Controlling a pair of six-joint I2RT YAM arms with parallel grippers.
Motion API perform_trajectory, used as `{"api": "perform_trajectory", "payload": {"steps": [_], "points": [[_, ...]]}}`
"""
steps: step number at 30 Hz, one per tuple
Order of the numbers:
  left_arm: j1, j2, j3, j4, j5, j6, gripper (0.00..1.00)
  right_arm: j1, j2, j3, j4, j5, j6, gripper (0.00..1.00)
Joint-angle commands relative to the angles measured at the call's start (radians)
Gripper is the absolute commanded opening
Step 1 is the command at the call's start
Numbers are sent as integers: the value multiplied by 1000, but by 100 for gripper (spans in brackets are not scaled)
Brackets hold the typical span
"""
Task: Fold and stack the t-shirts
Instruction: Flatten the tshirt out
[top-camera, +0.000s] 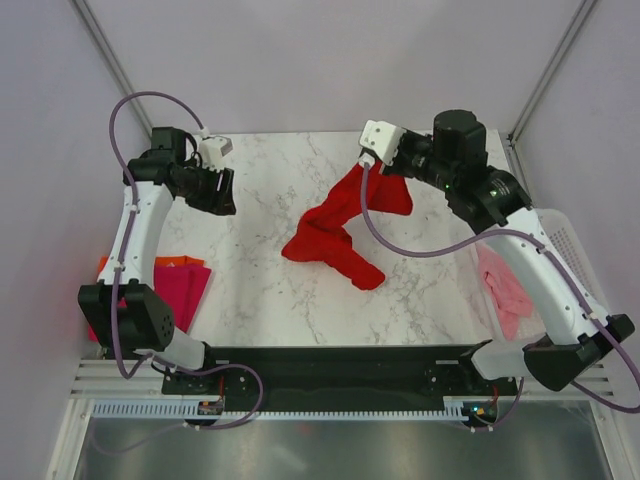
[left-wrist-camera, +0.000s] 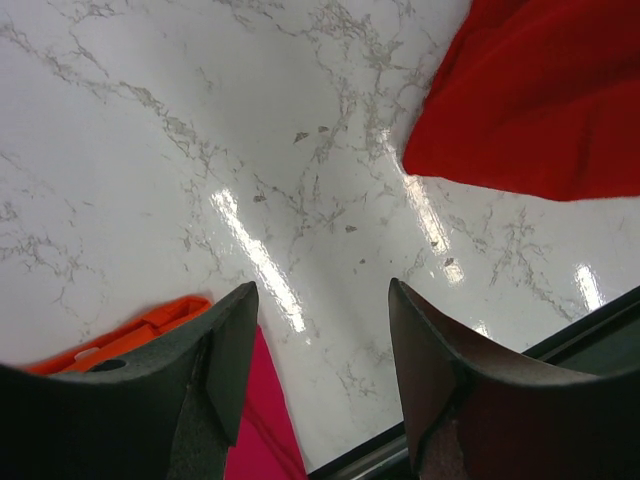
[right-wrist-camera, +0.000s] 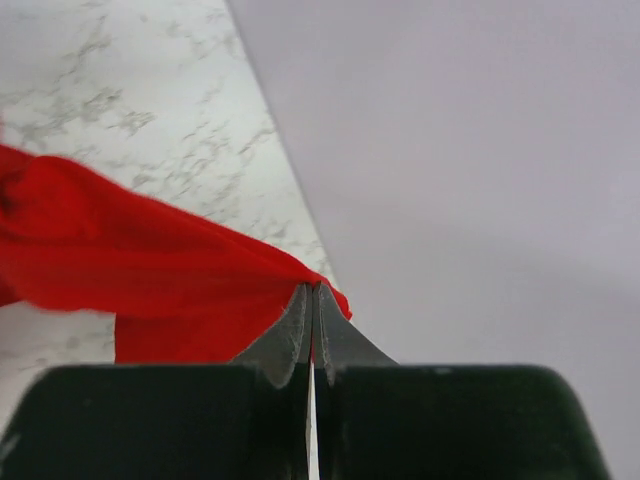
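My right pincer (right-wrist-camera: 312, 292) is shut tight on a corner of the red t-shirt (top-camera: 335, 235). It holds that corner up over the far side of the desk (top-camera: 260, 225). The rest of the shirt hangs down and lies crumpled in the middle of the desk.

My left pincer (left-wrist-camera: 320, 300) is wide, with nothing in it. It hovers over the left side of the desk, apart from the red shirt.

At the left edge near me, a magenta t-shirt (top-camera: 188, 292) lies on an orange t-shirt (top-camera: 170, 262). A pale pink t-shirt (top-camera: 505, 290) lies at the right edge by the white basket (top-camera: 570, 240). I cannot tell if it is inside the basket.
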Motion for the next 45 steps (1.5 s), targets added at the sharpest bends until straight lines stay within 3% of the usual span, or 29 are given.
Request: {"api": "perform_trajectory", "payload": {"steps": [1,5,8,12,17,18,20,22,23,26,30,33,45], "points": [[-2,15,66,33,34,16,62,2,71,36,54,128,-27,0],[-2,20,92,33,47,13,62,-26,223,40,205,311,-42,0],[-3,11,90,33,50,11,62,-64,406,178,220,434,47,0],[-2,-12,70,36,51,7,62,-127,611,486,177,478,143,0],[-2,-37,40,40,51,5,62,-159,676,608,183,536,151,3],[-2,-38,37,40,48,5,62,-159,675,588,196,560,159,12],[-2,-47,31,40,45,5,62,-159,655,542,181,587,185,41],[-2,-61,23,40,36,7,62,-161,546,359,167,500,180,47],[-2,-64,18,40,25,8,62,-162,491,170,167,450,161,48],[-2,-87,-3,41,8,19,62,-159,276,-179,161,279,72,54],[0,-106,-35,40,-2,28,62,-159,94,-425,-32,92,-95,51],[0,-109,-52,40,-8,31,63,-159,57,-528,-64,31,-82,51],[0,-83,-29,15,-16,36,62,-159,343,-415,-70,-101,61,46]]}}
